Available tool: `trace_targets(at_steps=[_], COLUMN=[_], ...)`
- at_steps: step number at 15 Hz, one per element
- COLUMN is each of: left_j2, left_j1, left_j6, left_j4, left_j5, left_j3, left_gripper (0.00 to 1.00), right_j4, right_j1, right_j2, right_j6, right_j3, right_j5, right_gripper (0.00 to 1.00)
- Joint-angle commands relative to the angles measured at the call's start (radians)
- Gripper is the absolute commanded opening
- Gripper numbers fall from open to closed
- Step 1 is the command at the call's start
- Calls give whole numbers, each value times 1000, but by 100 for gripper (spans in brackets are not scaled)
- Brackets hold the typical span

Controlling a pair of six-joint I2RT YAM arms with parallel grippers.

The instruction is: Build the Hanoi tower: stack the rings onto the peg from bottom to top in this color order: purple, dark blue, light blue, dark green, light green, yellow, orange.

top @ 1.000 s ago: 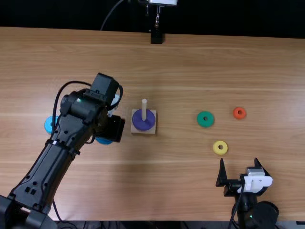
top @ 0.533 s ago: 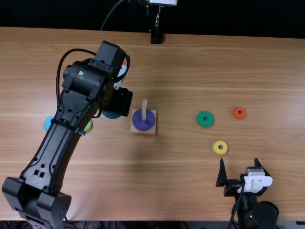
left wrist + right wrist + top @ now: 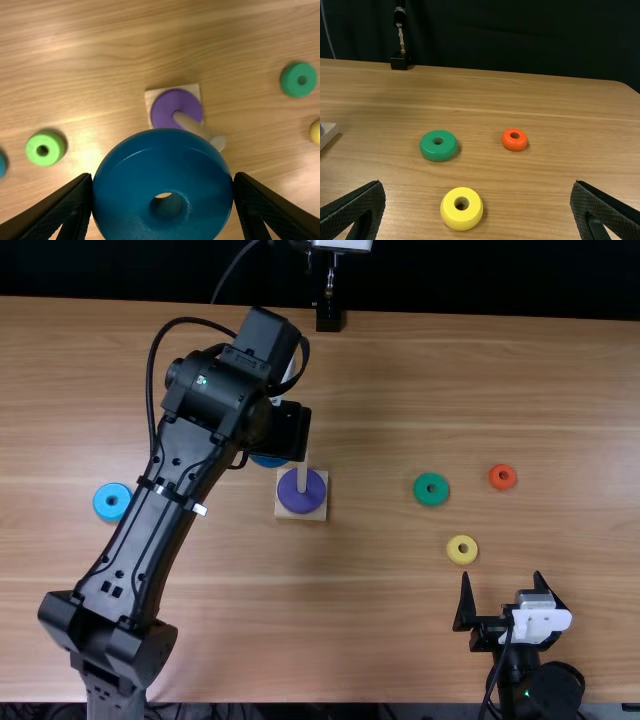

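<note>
My left gripper [image 3: 282,445] hangs just behind and left of the peg [image 3: 302,472], over the table. In the left wrist view the left gripper [image 3: 163,192] is shut on the dark blue ring [image 3: 130,170], held up with its hole visible. The purple ring [image 3: 300,497] lies around the peg on the wooden base [image 3: 283,514]. The light blue ring [image 3: 106,502] lies at the left, and the light green ring [image 3: 45,148] shows in the left wrist view. My right gripper [image 3: 507,590] stands open at the near right; in its wrist view the right gripper [image 3: 477,205] has nothing between its fingers.
To the right of the base lie the dark green ring [image 3: 431,489], the orange ring [image 3: 502,476] and the yellow ring [image 3: 462,549]. A black stand [image 3: 328,317] is at the table's far edge. The left arm stretches over the table's left part.
The left arm has swung right and away from the near edge, carrying the dark blue ring toward the peg. The right arm has stayed still.
</note>
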Motion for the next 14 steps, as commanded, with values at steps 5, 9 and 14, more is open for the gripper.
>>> trace_targets(at_steps=[5, 9, 14], left_j2=[78, 95, 98], left_j1=[-50, -62, -64], left_j6=[-48, -48, -48], left_j4=[-1, -1, 8], left_j5=[18, 18, 18], left_j3=[91, 90, 88], left_gripper=[0, 0, 0], right_j4=[-69, -67, -67], right_j1=[-6, -6, -6], right_j2=[-13, -13, -13], right_j6=[-1, -1, -1], right_j3=[-56, -56, -56], right_j5=[-6, -6, -6], right_gripper=[100, 100, 100])
